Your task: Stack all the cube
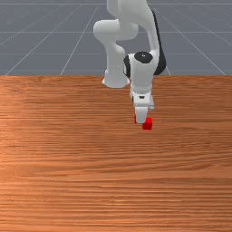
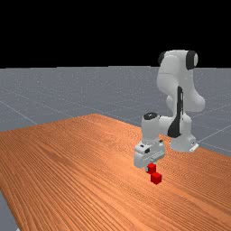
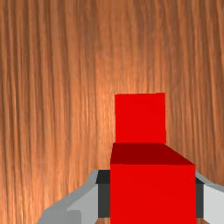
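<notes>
In the far view my gripper (image 2: 150, 167) holds a red cube (image 2: 152, 168), beside and slightly higher than a second red cube (image 2: 156, 178) that rests on the table. From the front, the hand (image 1: 141, 111) mostly covers the held cube (image 1: 135, 118); the resting cube (image 1: 147, 124) shows at the hand's tip, toward the front view's right. Looking down in the wrist view, my gripper (image 3: 152, 194) has both pads against the held cube (image 3: 153, 194). That cube's underside looks about level with the resting cube's top (image 3: 140, 118), and the two are offset, not aligned.
The wooden table (image 1: 68, 158) extends around the cubes. The arm's base (image 2: 182, 142) stands at the table's far-view right side, behind the hand in the front view.
</notes>
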Robot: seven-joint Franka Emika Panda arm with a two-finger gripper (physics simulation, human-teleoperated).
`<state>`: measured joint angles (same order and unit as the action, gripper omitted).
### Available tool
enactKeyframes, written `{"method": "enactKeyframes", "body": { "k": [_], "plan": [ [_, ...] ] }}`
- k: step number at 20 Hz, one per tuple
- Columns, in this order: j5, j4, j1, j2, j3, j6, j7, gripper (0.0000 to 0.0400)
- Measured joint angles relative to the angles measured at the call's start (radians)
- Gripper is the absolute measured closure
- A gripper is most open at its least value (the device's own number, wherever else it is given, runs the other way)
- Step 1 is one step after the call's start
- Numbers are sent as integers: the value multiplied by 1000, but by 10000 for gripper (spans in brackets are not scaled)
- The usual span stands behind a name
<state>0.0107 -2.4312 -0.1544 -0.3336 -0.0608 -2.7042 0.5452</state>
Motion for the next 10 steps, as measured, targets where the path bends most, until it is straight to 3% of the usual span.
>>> {"method": "enactKeyframes", "body": {
  "k": [10],
  "plan": [
    [-4, -4, -5, 26, -1, 24, -4, 207]
  ]
}}
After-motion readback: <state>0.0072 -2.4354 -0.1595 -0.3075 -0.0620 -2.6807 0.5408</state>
